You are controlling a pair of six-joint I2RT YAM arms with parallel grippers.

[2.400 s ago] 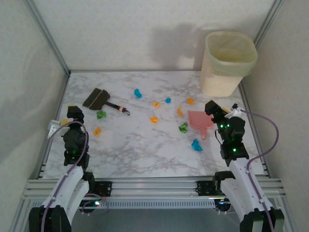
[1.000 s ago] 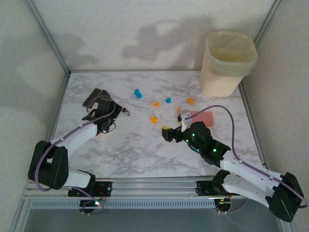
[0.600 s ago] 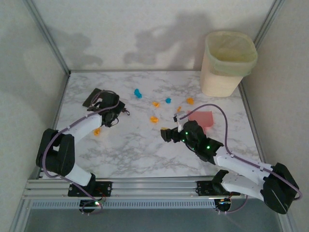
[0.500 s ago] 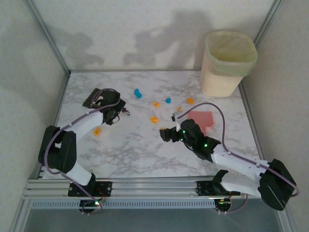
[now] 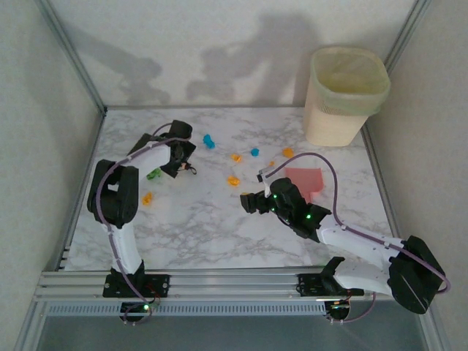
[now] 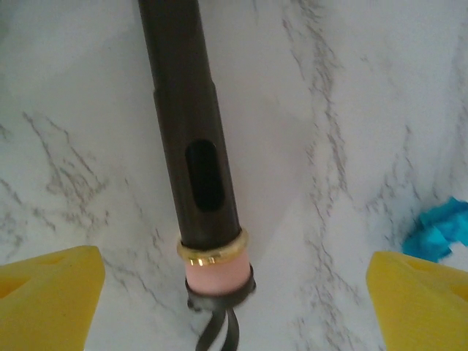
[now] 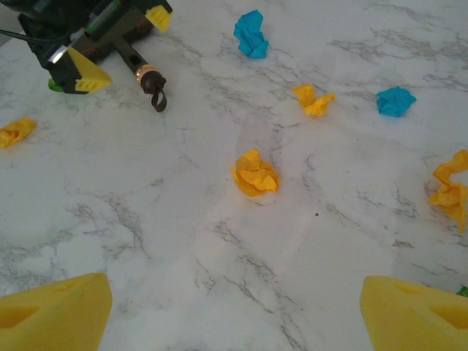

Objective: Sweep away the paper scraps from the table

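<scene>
Crumpled blue, orange and green paper scraps [image 7: 254, 173] dot the veined marble surface [image 5: 205, 227]. Left jaws stand spread astride the dark, gold-ringed brush handle [image 6: 191, 139]; right jaws gape wide near the pink dustpan [image 5: 306, 179].

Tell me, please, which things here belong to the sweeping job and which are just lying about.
For the job:
- paper scraps, in blue, orange and green
- brush
- pink dustpan
- table
- probably the lined bin

Just there:
- metal rail at the near edge
- walls
</scene>
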